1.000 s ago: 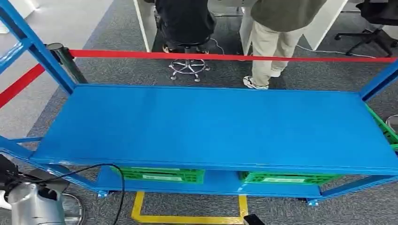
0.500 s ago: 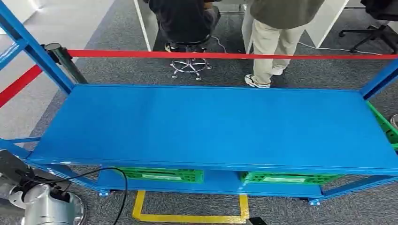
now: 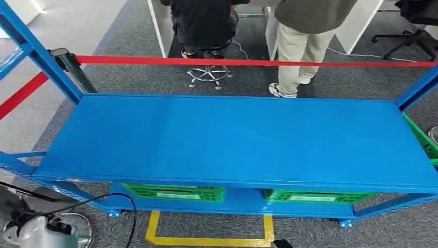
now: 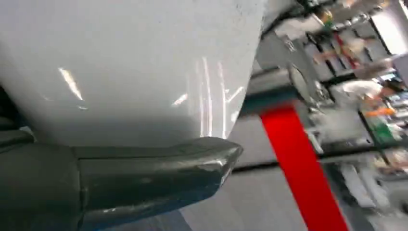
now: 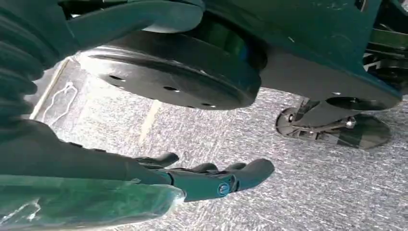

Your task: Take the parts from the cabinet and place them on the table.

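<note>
— Any legible text, labels or numbers to record?
— None. The two green crates (image 3: 175, 192) under the blue shelf (image 3: 237, 139) each carry a pale label strip on the front, but the print on both is too small and blurred to read.
— Anything else marked?
— The red barrier tape (image 3: 248, 62) is plain, with no wording to be made out.
</note>
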{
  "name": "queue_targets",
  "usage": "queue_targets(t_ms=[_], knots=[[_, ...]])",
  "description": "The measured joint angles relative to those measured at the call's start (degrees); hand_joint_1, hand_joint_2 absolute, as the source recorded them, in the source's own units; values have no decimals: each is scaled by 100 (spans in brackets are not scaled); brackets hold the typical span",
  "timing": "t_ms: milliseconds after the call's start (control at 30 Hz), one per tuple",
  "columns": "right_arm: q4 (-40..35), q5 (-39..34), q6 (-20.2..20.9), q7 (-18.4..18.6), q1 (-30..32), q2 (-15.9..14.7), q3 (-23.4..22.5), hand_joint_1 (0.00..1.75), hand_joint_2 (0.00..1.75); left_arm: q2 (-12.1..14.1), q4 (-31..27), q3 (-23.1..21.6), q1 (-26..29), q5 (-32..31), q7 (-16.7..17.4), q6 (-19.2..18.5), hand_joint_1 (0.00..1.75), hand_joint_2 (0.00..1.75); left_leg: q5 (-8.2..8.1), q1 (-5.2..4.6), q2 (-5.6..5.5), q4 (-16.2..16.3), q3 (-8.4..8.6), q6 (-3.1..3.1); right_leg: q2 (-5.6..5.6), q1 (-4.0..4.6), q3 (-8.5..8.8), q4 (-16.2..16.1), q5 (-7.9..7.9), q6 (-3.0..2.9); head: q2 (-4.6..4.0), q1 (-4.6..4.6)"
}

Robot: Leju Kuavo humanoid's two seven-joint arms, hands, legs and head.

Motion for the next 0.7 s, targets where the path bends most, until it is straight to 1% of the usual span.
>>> queue_targets(t_ms=[33,67,100,133,167,200,233,267,300,333,367,400,433,467,500,533,567,600,633,667,700], knots=[[0,24,-4,-4,9,-2,-2,0,175,-13,-54,52,34,24,0,0,175,175,18,27,4,-24,26,28,7,-11,-46,73,-74,27,0,8],[0,28,-9,-11,6,-2,-4,0,175,-18,-89,85,50,43,0,0,175,175,14,36,2,-23,27,55,1,-16,-148,299,-235,64,0,61],[0,28,-9,-22,-6,-2,-9,0,175,-22,-111,114,81,46,0,0,175,175,16,35,3,-23,25,71,3,-32,-325,700,-444,84,0,83],[0,26,-4,-24,-23,-2,-20,0,175,-22,-129,151,115,46,0,0,175,175,13,31,5,-22,24,76,5,-37,-543,1189,-656,110,0,68],[0,24,0,-33,-37,-2,-26,0,175,-17,-144,188,135,46,0,0,175,175,11,28,10,-20,23,79,-1,-38,-715,1590,-798,131,0,79],[0,28,4,-37,-54,-4,-35,0,175,-22,-155,214,151,22,0,0,175,175,9,28,10,-19,29,80,0,-38,-761,1748,-803,140,0,76],[0,42,2,-37,-61,-4,-37,0,175,-35,-179,251,166,-13,-2,0,175,175,8,28,5,-18,36,80,-2,-42,-687,1640,-687,141,0,81],[0,52,0,-37,-58,-4,-37,0,175,-59,-227,303,182,-33,-4,0,175,175,6,28,-1,-17,45,78,-3,-54,-504,1300,-467,134,0,79],[0,72,0,-35,-50,-4,-37,0,175,-77,-271,334,203,-33,-4,0,175,175,0,28,-8,-17,58,69,-5,-64,-245,782,-206,118,0,76],[0,87,-4,-35,-35,-4,-37,0,175,-96,-313,350,226,-33,-4,0,175,175,-8,28,-11,-16,69,55,-5,-70,5,256,5,107,0,81],[7,94,-4,-35,-19,-4,-37,0,175,-103,-345,373,242,-33,-7,0,175,175,-8,-2,-11,-8,52,14,2,-55,92,105,-99,95,0,74],[7,96,-4,-35,-10,-4,-37,0,175,-103,-376,391,245,-33,-9,0,175,175,-3,-11,-14,22,8,-14,11,-54,168,-43,-128,57,0,74],[7,98,-4,-37,14,-4,-37,0,175,-105,-400,413,254,-33,-9,0,175,175,22,-8,-13,14,-10,-54,19,-48,131,-5,-118,25,0,48],[7,96,2,-39,17,-4,-37,0,175,-112,-409,426,265,-33,-9,0,175,175,33,-2,-10,5,-7,-73,26,-41,122,11,-122,8,0,59],[9,98,2,-39,22,-4,-39,0,175,-116,-426,435,268,-22,-9,0,175,175,32,2,-10,5,-2,-103,26,-38,122,-3,-108,-29,0,52],[9,107,2,-39,12,-4,-39,0,175,-120,-461,450,277,-15,-9,0,175,175,-36,23,-9,57,-16,-138,14,-72,153,-57,-67,-94,0,57],[9,120,2,-39,11,-4,-39,0,175,-131,-494,479,283,-15,-9,0,175,175,-178,21,-6,228,-88,-159,12,-66,160,-70,-60,-117,0,39],[9,135,2,-46,14,-4,-39,0,175,-136,-536,505,295,-15,-11,0,175,175,-374,22,-7,548,-236,-174,2,-64,157,-69,-61,-148,0,20],[9,144,2,-57,20,-4,-39,0,175,-138,-588,533,321,2,-11,0,175,175,-600,24,-7,1019,-448,-189,-4,-59,156,-69,-66,-156,0,24],[9,153,2,-66,22,-4,-39,0,175,-138,-612,555,364,33,-9,0,175,175,-771,25,-7,1474,-662,-200,-6,-53,154,-68,-69,-165,0,26],[11,164,2,-70,22,-4,-39,0,175,-142,-623,570,405,37,-9,0,175,175,-820,25,-7,1733,-789,-206,-5,-49,155,-66,-71,-169,0,22]])
